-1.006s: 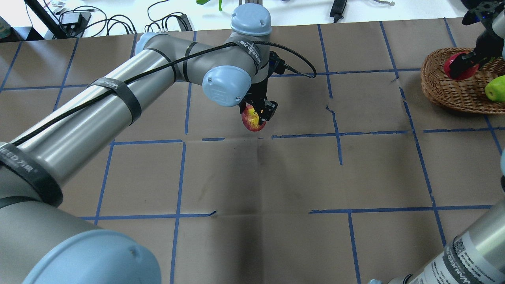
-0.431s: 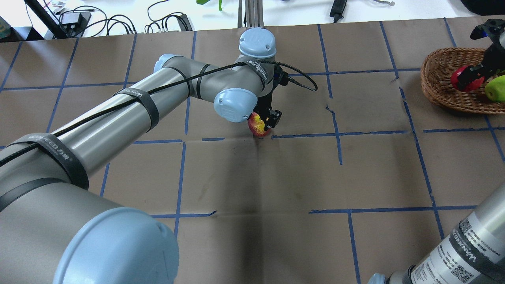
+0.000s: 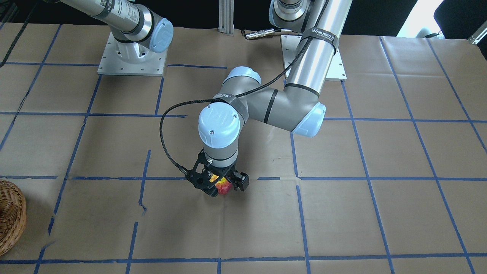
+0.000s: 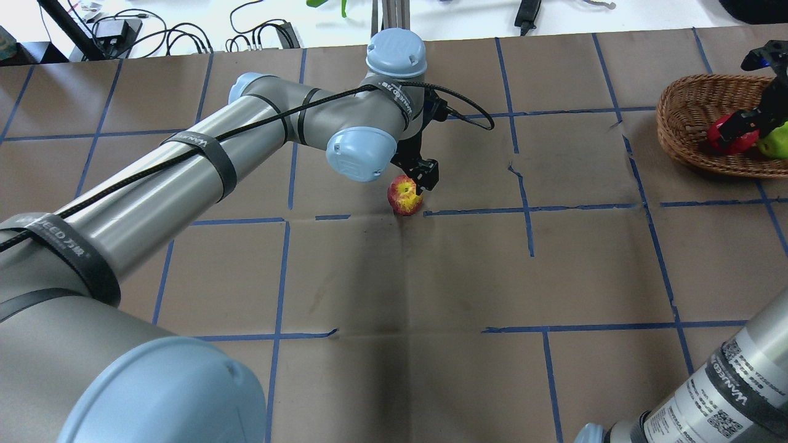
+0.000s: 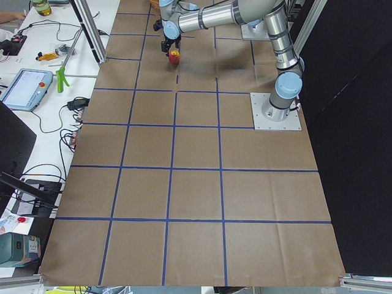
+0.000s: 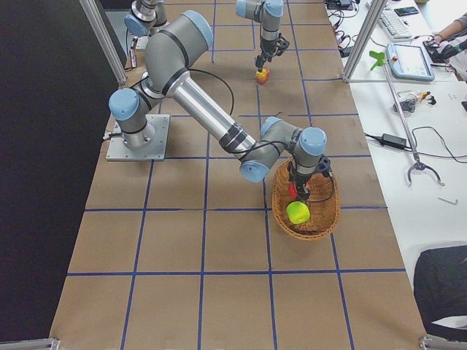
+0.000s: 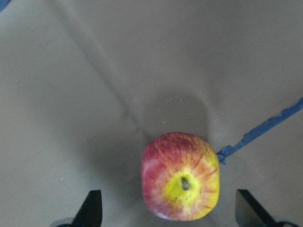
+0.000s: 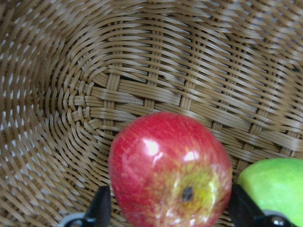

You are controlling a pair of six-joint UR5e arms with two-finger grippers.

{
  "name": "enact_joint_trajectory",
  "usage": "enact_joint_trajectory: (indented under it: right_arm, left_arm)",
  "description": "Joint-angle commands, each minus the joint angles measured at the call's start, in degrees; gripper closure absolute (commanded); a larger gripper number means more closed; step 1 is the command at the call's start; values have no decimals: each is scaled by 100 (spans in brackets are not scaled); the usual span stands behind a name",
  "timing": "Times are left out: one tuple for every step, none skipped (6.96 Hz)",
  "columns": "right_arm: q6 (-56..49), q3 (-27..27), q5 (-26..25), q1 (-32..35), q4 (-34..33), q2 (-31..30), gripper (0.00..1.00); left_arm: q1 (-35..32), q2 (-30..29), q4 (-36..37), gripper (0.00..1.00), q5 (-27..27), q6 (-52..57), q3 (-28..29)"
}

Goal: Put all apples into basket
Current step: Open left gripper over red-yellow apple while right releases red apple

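The red apple with yellow patches sits on the brown paper at the table's middle, stem up. My left gripper hangs just above it, open, with a gap between each fingertip and the apple. The wicker basket stands at the far right. Inside it lie the lime green apple and the deep red apple, side by side. My right gripper reaches into the basket, its fingers against both sides of the red apple.
Blue tape lines grid the brown paper on the table. Cables and gear lie along the far edge. The left arm's long link spans the table's left half. A tablet and tools lie on the side bench.
The left gripper came down, set the red-and-yellow apple on the paper and opened. The right gripper carried the red apple lower into the basket, beside the green one.
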Motion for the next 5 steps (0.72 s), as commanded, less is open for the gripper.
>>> enact_joint_trajectory:
  right_arm:
    - [48, -2, -48, 82, 427, -386, 4]
    - [126, -2, -66, 369, 779, -676, 4]
    - [353, 15, -74, 833, 913, -870, 4]
    - [1147, 76, -5, 1299, 1106, -1029, 5]
    - [2460, 146, -22, 2017, 1125, -1231, 5]
  left_arm:
    - [760, 1116, -953, 2, 4, 60, 166]
    - [1418, 1689, -1429, 2, 13, 147, 166]
    - [2060, 2199, -2043, 2, 4, 235, 62]
    - [2388, 2622, -2580, 2, -5, 123, -96]
    - [2505, 3061, -2838, 2, 13, -435, -393]
